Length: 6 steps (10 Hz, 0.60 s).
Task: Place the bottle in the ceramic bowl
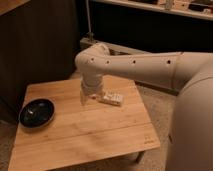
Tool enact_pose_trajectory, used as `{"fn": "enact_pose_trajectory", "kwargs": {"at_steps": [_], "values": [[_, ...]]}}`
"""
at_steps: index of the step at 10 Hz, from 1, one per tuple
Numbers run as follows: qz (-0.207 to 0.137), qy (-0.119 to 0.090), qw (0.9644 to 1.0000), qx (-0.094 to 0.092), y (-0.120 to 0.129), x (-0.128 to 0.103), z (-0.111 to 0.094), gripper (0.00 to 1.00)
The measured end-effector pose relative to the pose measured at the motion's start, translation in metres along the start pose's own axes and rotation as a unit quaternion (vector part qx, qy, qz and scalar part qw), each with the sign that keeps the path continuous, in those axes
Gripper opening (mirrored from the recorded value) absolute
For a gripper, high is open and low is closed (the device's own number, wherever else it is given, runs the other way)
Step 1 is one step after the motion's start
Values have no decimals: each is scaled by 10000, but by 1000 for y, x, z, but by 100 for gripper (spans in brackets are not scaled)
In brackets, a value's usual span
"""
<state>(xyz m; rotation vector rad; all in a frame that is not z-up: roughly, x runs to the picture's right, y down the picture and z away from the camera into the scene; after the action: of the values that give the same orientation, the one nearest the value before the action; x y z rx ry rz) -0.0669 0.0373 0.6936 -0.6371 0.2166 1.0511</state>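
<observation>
Left edge: ceramic bowl (pixel 36 113) on tabletop (pixel 100 135).
Toward far edge: bottle (pixel 111 98), well apart.
Arm: claw (pixel 89 98) points down beside bottle, open, empty.

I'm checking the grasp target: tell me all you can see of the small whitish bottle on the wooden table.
The small whitish-cream oblong bottle, plastic-looking with faint dark marks, lies flat near the back of the light wooden table. The white gripper hangs right beside it, fingers open; whether they touch it cannot be told.
</observation>
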Motion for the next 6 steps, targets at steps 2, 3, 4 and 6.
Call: {"fn": "enact_pose_trajectory", "kwargs": {"at_steps": [2, 3, 4, 6], "values": [[-647, -46, 9979, -28, -9, 0, -8, 65], [-957, -83, 9954, -46, -12, -1, -12, 65], [-1140, -106, 9934, -60, -11, -3, -14, 65], [-1208, -111, 9926, -9, -12, -1, -13, 65]]}}
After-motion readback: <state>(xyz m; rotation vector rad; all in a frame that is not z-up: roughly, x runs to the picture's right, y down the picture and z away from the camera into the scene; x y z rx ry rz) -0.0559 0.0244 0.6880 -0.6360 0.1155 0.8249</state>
